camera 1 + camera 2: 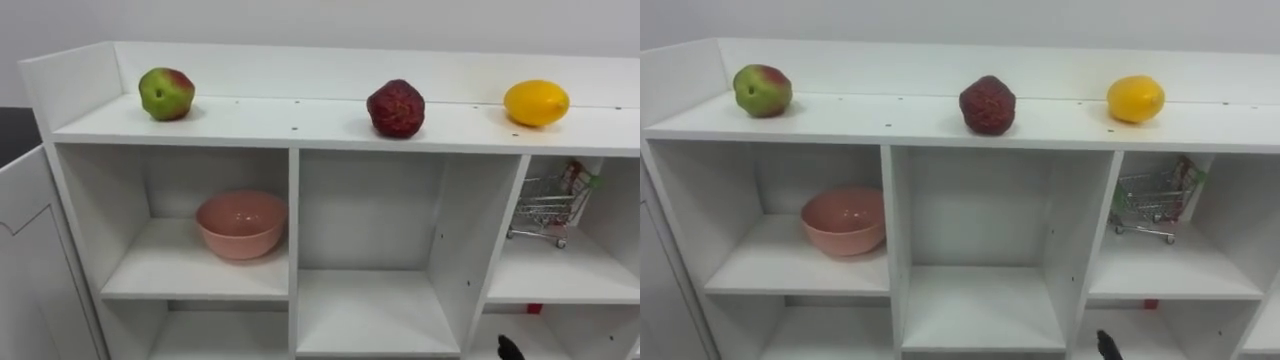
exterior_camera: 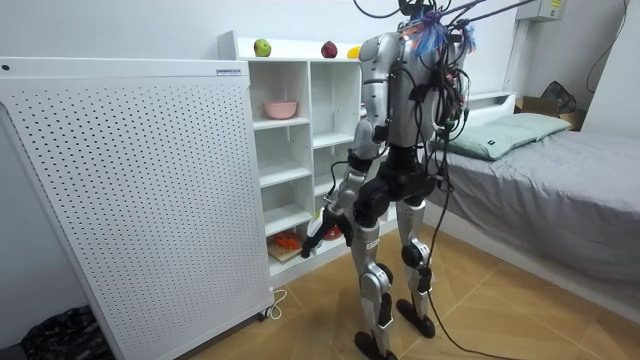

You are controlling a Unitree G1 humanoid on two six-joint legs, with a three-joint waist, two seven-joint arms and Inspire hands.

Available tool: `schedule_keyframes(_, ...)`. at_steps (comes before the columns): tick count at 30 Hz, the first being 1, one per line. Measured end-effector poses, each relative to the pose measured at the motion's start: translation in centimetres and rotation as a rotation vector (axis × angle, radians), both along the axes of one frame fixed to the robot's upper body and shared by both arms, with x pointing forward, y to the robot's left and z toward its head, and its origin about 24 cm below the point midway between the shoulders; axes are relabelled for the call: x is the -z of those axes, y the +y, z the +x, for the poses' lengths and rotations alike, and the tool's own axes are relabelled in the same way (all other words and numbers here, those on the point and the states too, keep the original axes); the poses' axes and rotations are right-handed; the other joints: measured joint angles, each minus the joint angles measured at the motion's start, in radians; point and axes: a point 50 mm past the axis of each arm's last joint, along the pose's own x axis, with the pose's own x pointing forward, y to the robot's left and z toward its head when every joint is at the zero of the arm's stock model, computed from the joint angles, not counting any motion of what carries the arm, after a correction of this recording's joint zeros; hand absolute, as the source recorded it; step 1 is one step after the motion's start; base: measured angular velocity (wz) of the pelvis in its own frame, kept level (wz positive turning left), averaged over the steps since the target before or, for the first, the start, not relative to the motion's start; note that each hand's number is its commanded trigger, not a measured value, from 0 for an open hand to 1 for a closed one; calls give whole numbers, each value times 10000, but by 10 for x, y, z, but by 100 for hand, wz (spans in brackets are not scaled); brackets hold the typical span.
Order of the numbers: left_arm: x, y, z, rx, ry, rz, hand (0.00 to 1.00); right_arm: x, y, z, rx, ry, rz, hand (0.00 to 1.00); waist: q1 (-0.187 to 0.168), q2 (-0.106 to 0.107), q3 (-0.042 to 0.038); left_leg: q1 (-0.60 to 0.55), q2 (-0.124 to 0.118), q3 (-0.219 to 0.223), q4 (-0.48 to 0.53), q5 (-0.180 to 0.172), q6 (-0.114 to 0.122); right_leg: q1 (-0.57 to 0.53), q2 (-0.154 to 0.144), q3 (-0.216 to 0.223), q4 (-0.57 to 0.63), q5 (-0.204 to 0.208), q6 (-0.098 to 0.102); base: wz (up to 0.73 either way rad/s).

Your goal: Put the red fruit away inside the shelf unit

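Three on closet top [image 1: 280,118]: apple [image 1: 166,93], red fruit [image 1: 396,108], lemon [image 1: 536,102] | bed [image 2: 560,190] nearby | left hand [image 2: 313,238], right hand [image 1: 510,348] fingers unreadable

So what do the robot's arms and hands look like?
The arms are silver-grey and rounded near the shoulders, turning black lower down. The left hand is black too. Dark cables hang around its upper body.

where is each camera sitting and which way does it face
Left eye view: on the robot's head, facing the closet front, angled down; dark tip of right hand at bottom edge.
Right eye view: beside it, same aim, same hand tip.
Room view: in the room behind the robot's left side, facing closet and bed; whole standing robot, left hand low.
Shared by all: apple, pink bowl.
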Motion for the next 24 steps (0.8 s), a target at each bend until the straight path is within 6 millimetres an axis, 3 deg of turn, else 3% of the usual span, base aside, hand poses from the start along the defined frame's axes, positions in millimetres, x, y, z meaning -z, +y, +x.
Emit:
schedule_keyframes(9, 2, -7, 4, 329, -26, -354, 0, -77, 11, 18, -200, -3861, 87, 0, 44, 246, 6, -209, 67, 41, 93, 2, -2, -133, 65, 42, 14, 125, -54, -1)
schedule_keyframes(12, 2, -8, 7, 421, -145, -434, 0, -93, 14, 21, -378, -4720, 40, 0, 74, 240, 3, -218, 99, 49, 92, 13, -21, -158, 98, 55, 12, 151, -81, -3)
schedule_keyframes(19, 2, -9, 10, 651, -151, -494, 0, -106, 12, 24, -331, -5383, -161, 0, 273, 142, -49, -332, 103, 52, 114, 21, -27, -278, 89, -27, 45, 153, -83, 0)
schedule_keyframes(24, 3, -7, 9, 684, 163, -653, 0, -138, 13, 42, -461, -6692, -391, 0, 273, 9, -56, -308, 102, -13, 142, 41, -36, -319, 85, -65, 20, 154, -86, 0)
